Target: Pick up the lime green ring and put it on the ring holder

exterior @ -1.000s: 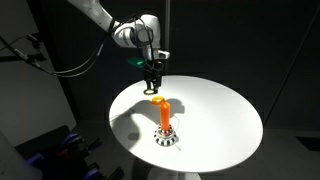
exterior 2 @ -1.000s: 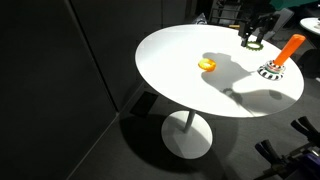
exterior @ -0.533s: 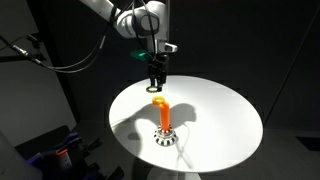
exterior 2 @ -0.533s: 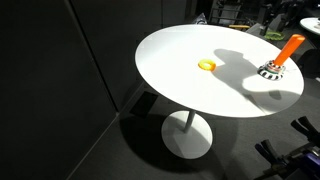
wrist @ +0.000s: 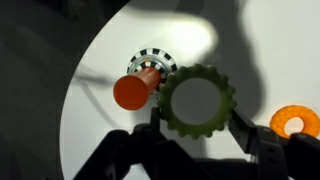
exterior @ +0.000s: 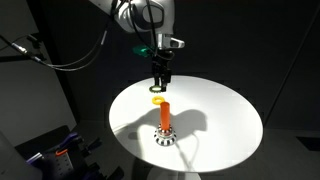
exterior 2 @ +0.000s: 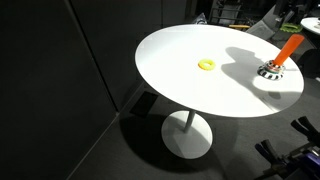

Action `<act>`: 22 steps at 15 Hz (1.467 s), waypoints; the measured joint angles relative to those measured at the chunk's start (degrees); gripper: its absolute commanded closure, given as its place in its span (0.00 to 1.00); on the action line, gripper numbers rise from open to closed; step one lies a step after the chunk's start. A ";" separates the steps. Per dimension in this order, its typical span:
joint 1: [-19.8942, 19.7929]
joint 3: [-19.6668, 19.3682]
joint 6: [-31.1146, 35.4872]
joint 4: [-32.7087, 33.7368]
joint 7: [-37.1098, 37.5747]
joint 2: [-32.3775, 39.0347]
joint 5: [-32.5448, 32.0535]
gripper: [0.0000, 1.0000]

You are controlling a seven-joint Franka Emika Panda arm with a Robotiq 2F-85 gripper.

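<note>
Wrist view is showing my gripper (wrist: 198, 120) clamping the lime green ring (wrist: 168, 102) beside the ring holder (wrist: 140, 86). I'm risking lowering off-centre and tipping the peg.

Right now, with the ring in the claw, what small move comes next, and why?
Probably slide the claw sideways until the lime green ring centres over the ring holder; in the wrist view the peg top sits beside the ring's hole, not under it.
</note>
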 measured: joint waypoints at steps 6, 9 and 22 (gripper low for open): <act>-2.38 -1.68 0.04 -1.74 -1.37 -1.25 -0.57 0.55; -3.54 -2.62 0.17 -2.62 -1.56 -1.25 -1.21 0.55; -5.14 -3.71 9.18 -7.15 -3.24 -1.22 -1.41 0.55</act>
